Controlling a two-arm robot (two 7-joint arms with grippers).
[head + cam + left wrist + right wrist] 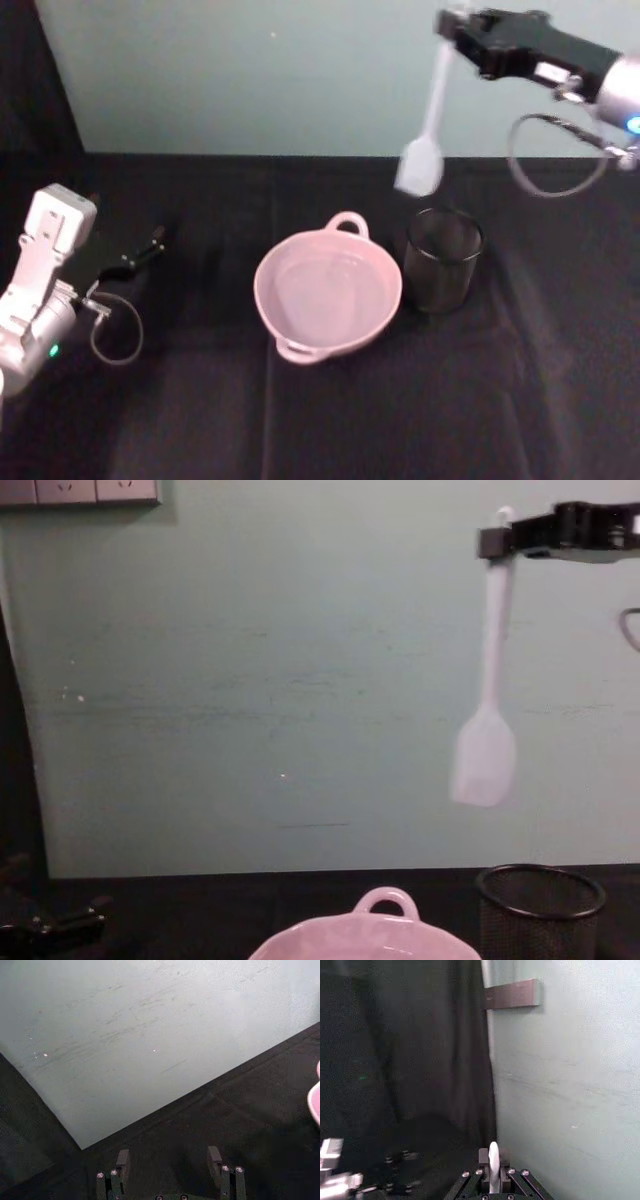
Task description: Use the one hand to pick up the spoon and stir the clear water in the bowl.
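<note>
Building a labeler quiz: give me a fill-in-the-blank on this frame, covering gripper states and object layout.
1. The right gripper, raised high, grips the spoon by its ___, with the scoop hanging down.
2. The black mesh cup stands to the ___ of the pink bowl.
3. The left gripper, parked low at the robot's left, has its fingers ___ with nothing between them.
Missing words: handle; right; open.
</note>
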